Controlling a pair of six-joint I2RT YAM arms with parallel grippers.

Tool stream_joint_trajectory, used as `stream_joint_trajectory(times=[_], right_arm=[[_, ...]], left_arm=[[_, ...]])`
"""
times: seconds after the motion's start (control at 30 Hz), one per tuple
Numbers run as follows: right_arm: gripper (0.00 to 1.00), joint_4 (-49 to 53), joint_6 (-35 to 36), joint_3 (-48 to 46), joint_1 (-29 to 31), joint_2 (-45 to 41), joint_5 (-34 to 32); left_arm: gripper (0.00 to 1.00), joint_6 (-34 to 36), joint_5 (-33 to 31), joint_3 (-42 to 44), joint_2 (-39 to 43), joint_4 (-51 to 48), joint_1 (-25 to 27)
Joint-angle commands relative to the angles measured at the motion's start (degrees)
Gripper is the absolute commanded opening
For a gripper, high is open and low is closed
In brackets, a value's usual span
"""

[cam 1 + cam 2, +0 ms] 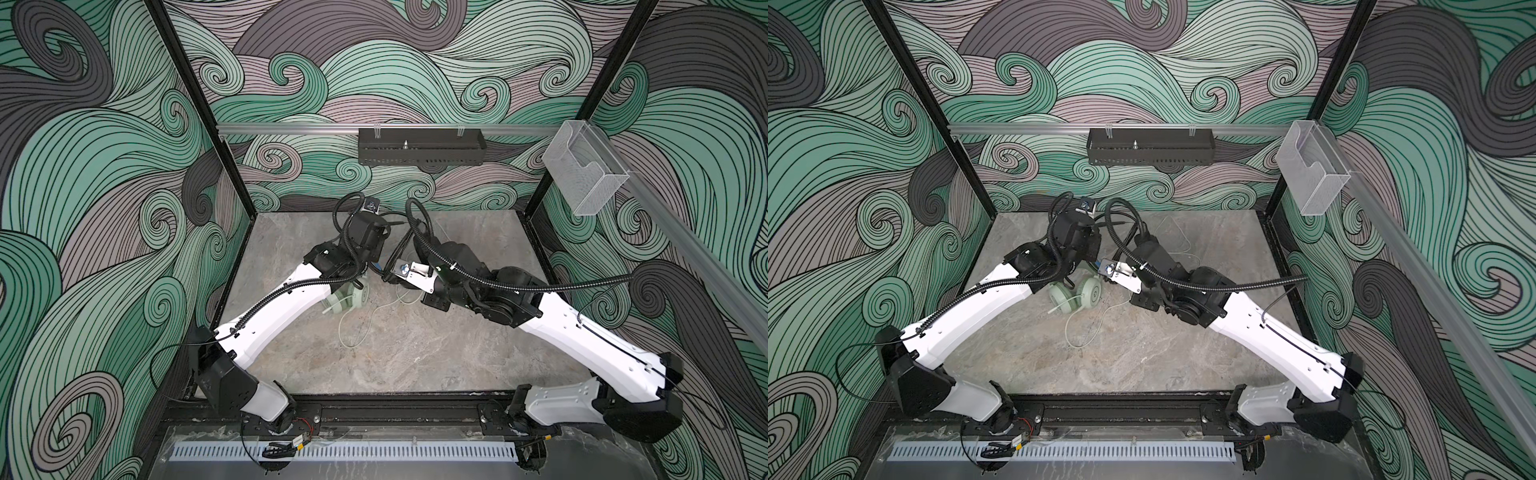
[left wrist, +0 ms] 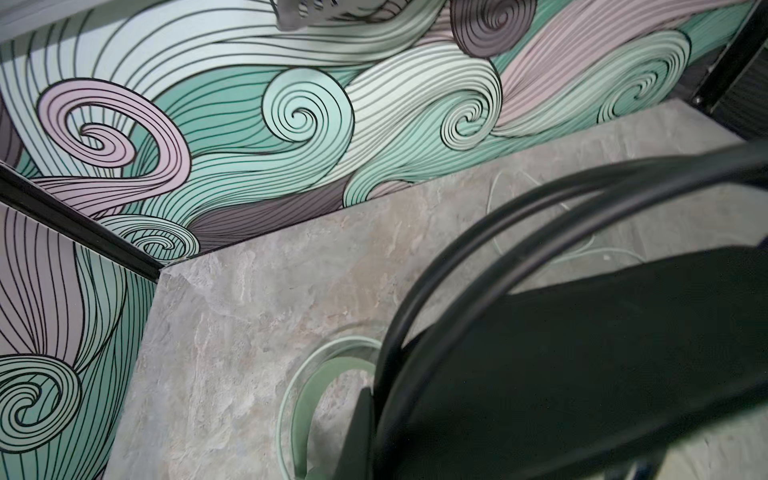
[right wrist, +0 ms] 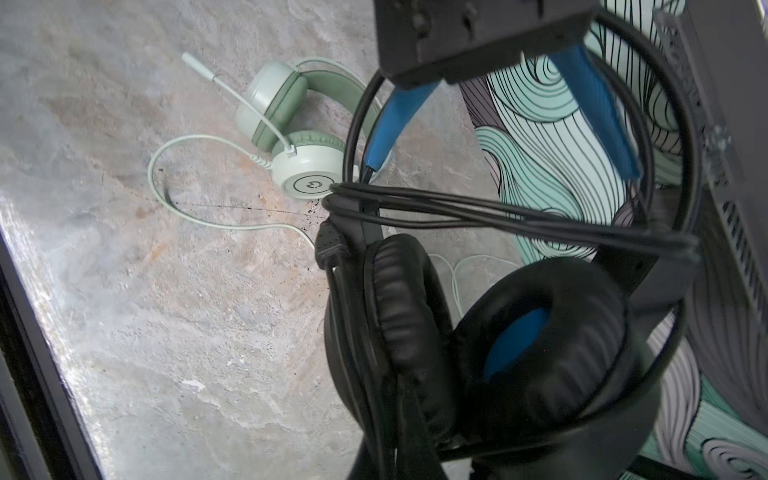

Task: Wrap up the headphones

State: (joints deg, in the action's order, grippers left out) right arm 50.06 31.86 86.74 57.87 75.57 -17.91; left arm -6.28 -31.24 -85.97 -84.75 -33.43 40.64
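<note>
Grey stone counter point(image 3: 166, 332) carries the mint headset point(image 3: 291, 137), and we see the left hand point(image 3: 469, 66) clamped on the headband of the black headset point(image 3: 540, 353), the right hand point(image 1: 388, 276) closed, its hold unclear.

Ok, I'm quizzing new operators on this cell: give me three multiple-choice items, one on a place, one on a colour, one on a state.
1. Where is the mint-green and white plastic headset?
A) lying on the grey stone-look table
B) hung on the back wall
C) lifted in the air

2. What colour is the inner band of the black padded headset?
A) red
B) blue
C) yellow

3. The mint headset's pale cable is:
A) wound round its headband
B) trailing loose on the table
C) tied in a bundle

Answers: A, its cups rest on the table; B, blue strips show under the black arch; B, the cable loops across the table.
</note>
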Motion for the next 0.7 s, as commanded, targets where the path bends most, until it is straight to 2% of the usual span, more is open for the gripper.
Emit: stream_joint_trajectory(times=[0.0, 0.2, 0.53, 0.67], right_arm=[[0.00, -3.70, 6.42, 0.59, 3.12, -2.28, -3.41], [0.00, -5.84, 9.91, 2.69, 7.60, -1.77, -4.14], [0.00, -4.18, 15.31, 5.03, 8.05, 1.84, -9.71], [0.00, -4.02, 14.91, 4.80, 8.24, 2.26, -9.17]], left_arm=[[0.00, 2.66, 4.18, -3.10, 1.34, -7.85, -0.48], [0.00, 1.63, 12.12, -5.08, 0.91, -12.93, -0.48], [0.00, 5.40, 24.12, -0.58, 6.53, -12.96, -0.15], [0.00, 6.55, 27.02, 1.26, 8.78, -12.20, 0.07]])
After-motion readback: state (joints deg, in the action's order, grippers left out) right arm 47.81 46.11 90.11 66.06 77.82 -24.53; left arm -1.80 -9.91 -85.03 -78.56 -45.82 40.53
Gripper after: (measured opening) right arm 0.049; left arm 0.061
